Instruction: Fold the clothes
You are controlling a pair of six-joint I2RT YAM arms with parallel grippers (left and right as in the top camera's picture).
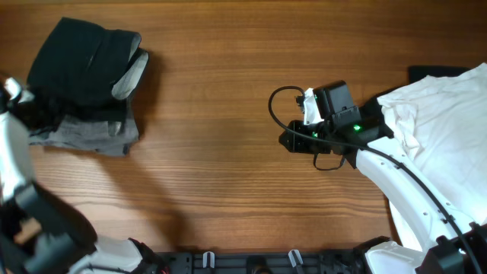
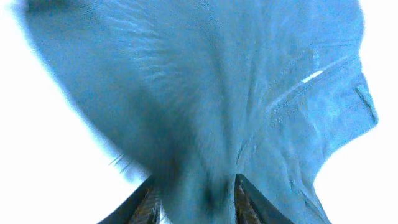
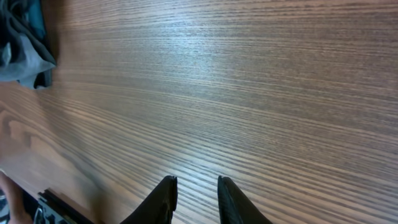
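From above, the brown wood-grain table (image 1: 228, 68) carries two lots of laundry kept well apart. At the upper left is a dark clothing pile (image 1: 84, 68), with a black piece showing a pale lining on top of a flat grey piece. It looks like the stack for finished items. At the right edge is a crumpled white cotton garment (image 1: 445, 106), loose and unfolded, so it is probably the next piece to be worked. The bare middle of the table reads as the folding space. The white left arm (image 1: 9, 144) reaches up to the dark pile's left edge, where its fingertips cannot be made out. The right gripper (image 1: 289, 141) hangs over bare wood just left of the white garment, pointing away from it. In the left wrist view, overexposed dark cloth fills the frame. Its creases fan out from between the fingers of the left gripper (image 2: 198, 199), whose jaws are part open and still opening at the pile, most likely to tidy or position it. In the right wrist view, the right gripper's fingers (image 3: 166, 200) stand a narrow gap apart with only table beneath. They hold nothing, and the pile is far off at the upper left.
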